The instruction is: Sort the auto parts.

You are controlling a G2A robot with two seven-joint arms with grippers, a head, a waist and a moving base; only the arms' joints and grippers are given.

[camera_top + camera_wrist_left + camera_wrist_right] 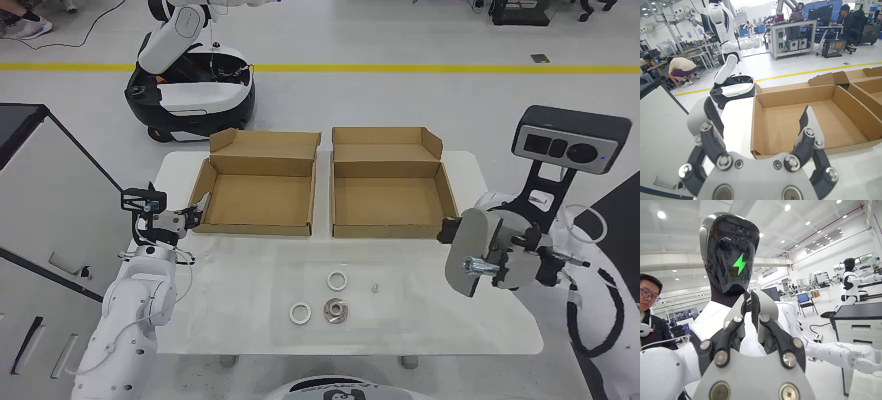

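Auto parts (335,312) lie mid-table (450,310), between my grippers. My left gripper (757,104), spread, hangs at the left box (255,200) corner, parts to its right. My right gripper (749,295) pinches what looks like a threaded part (748,301), aimed away.

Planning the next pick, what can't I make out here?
Threaded part in right gripper: right wrist view, fingers hide most; type unclear.
Tiny metal piece on table: top view, too small to name.
Right cardboard box: left wrist view, cut by edge.
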